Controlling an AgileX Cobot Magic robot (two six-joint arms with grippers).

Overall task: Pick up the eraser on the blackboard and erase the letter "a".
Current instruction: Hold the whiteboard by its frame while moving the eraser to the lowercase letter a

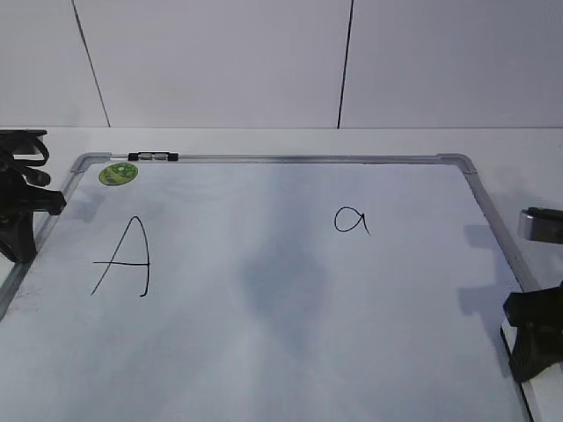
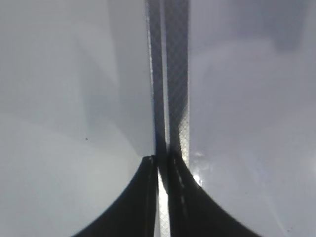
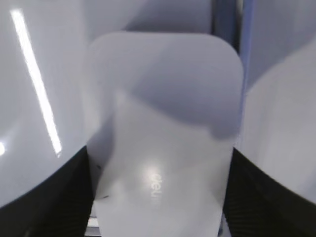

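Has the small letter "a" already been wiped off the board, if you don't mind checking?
No, the letter "a" is intact in black marker on the blackboard in the exterior view.
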